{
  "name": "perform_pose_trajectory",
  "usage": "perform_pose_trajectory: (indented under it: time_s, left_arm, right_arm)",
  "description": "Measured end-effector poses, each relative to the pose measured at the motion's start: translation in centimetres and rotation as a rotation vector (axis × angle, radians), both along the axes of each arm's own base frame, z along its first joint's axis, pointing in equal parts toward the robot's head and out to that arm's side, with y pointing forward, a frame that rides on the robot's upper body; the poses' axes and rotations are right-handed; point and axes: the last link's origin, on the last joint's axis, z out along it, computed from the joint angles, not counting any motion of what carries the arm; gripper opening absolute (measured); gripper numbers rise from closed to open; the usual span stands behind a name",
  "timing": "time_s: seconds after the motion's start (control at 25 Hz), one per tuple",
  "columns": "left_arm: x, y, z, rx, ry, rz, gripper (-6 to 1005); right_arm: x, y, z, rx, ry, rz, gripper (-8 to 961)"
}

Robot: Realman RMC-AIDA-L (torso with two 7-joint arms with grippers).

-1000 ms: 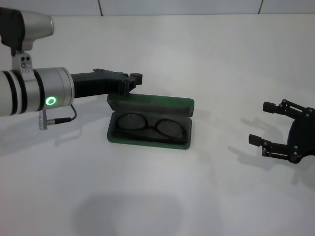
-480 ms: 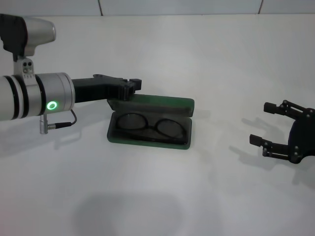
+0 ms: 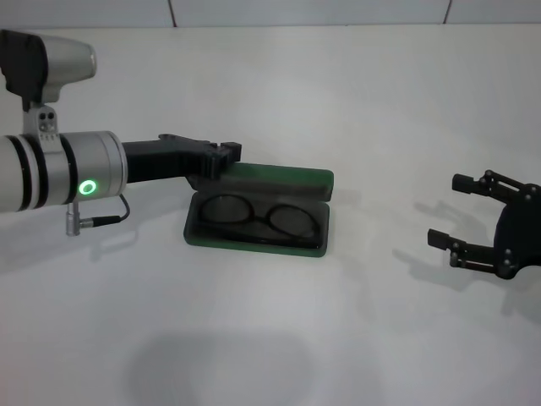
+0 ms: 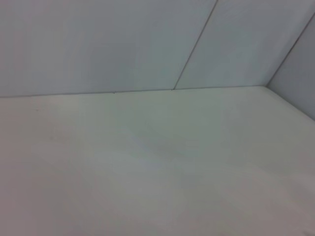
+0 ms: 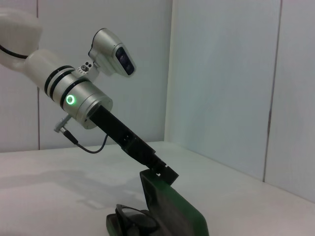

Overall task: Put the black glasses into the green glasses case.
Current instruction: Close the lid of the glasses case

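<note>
Left gripper, fingers seemingly together, touches the case lid's 10 o'clock corner, probably to close it over the glasses inside. Right gripper waits spread at 3 o'clock. Right wrist: lid stands tilted beneath the left gripper.

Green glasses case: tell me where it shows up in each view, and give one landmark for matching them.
Head view: the green glasses case lies open at centre, the black glasses inside it.
Left wrist view: not in it; only bare table and wall.
Right wrist view: the case stands at the bottom centre, lid raised.
Shared landmark: the left pincer at the lid's edge, in the head and right wrist views.
</note>
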Motion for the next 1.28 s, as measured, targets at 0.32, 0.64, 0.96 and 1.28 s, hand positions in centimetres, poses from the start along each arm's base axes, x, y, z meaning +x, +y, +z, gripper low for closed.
perform_pose_trajectory:
  time_s: [0.32,0.64,0.96,1.28]
  left_arm:
    - [-0.3,0.0,0.0,-0.002,-0.02,0.022,103]
    - [0.4,1.0,0.3,0.01,-0.075,0.072,104]
    - [-0.3,1.2,0.1,0.008,-0.05,0.096,106]
    - [-0.8,0.9,-0.1,0.003,-0.029,0.094,107]
  right_arm:
    - [-0.1,0.1,0.0,0.0,0.0,0.002,821]
    - [-0.2,0.1,-0.1,-0.001,0.0,0.004,821]
    - [-0.1,0.1,-0.1,0.0,-0.002,0.001,820]
    - [0.1,0.1,-0.2,0.001,-0.011,-0.006,819]
